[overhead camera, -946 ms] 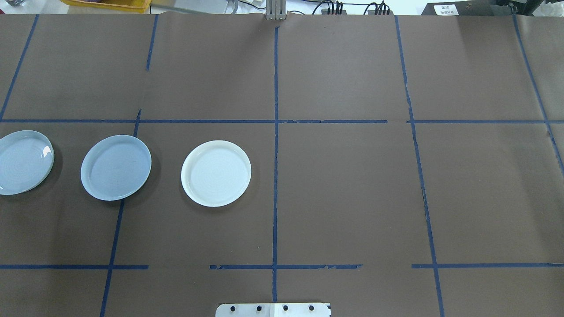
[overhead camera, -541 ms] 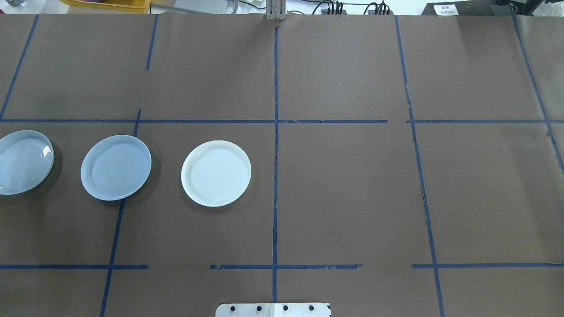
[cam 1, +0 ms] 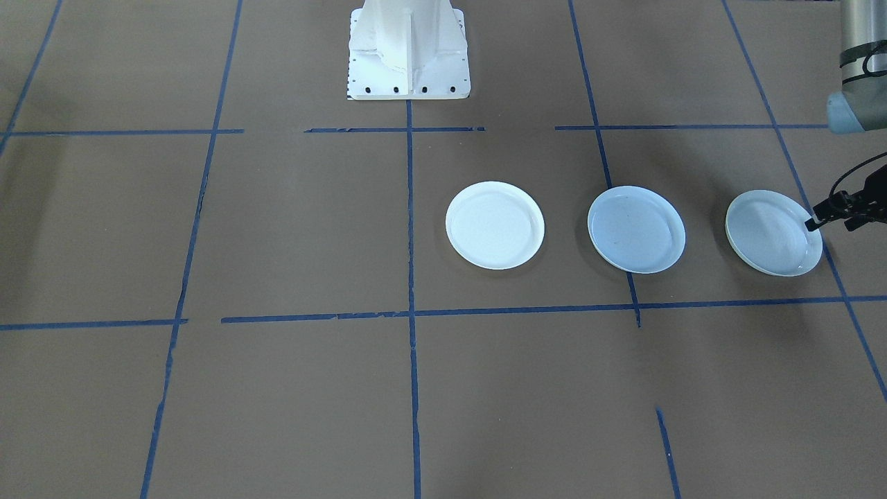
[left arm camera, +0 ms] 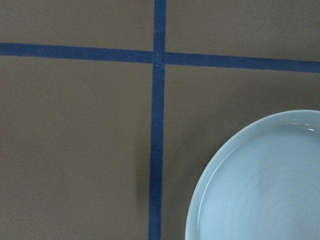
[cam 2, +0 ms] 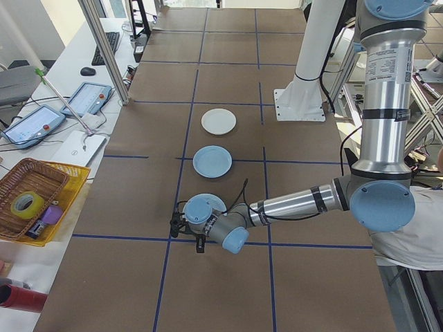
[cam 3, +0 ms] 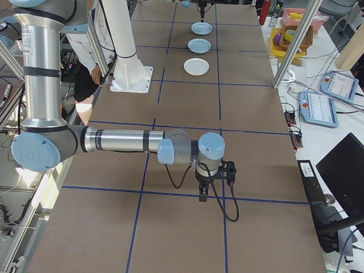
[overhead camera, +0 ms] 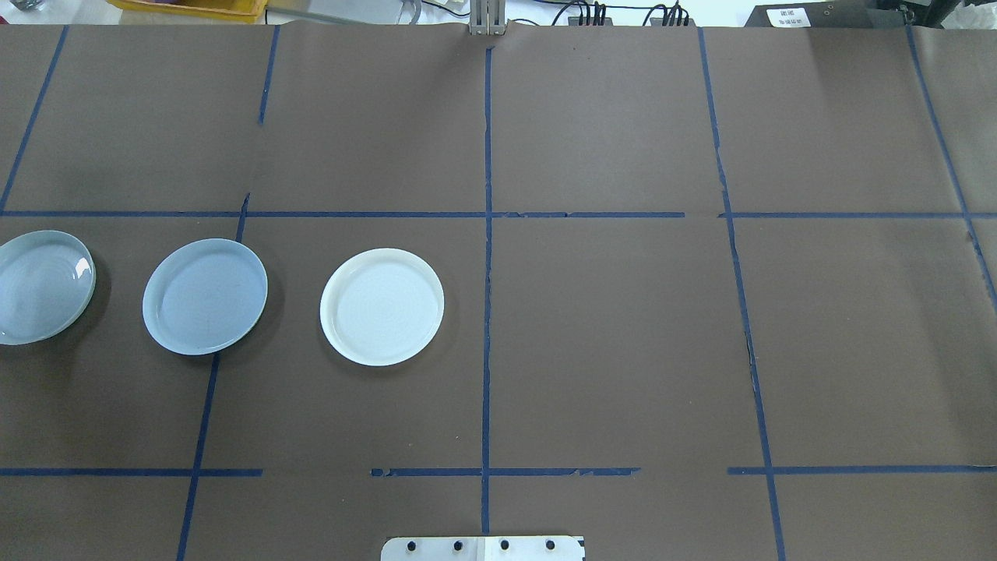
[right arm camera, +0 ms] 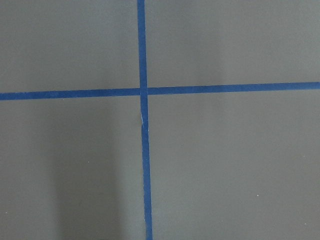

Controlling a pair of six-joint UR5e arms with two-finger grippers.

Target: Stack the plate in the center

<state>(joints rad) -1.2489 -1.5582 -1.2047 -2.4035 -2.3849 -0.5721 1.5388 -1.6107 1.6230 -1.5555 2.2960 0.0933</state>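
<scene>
A: So, any word on the blue-grey plate (overhead camera: pixel 205 297) and the grippers?

B: Sitting flat on the brown paper (overhead camera: pixel 607 327), middle of a row of three in the overhead view. Bare, nothing stacked on it. White raised-rim plate (overhead camera: pixel 382 307) at its 3 o'clock, ringed plate (overhead camera: pixel 39 287) at its 9 o'clock, all apart, none touching.

A: And the tools?

B: Left gripper (cam 1: pixel 821 218) low at the outer edge of the ringed plate, on the far side from the blue-grey one. Can't tell how far open, or whether touching the rim; too small and half cut off. Nothing seen in its grasp. Right gripper (cam 3: pixel 211 181) hanging over a blue tape (cam 3: pixel 170 192) crossing, well apart from all three plates. Can't tell open or closed there either.
</scene>
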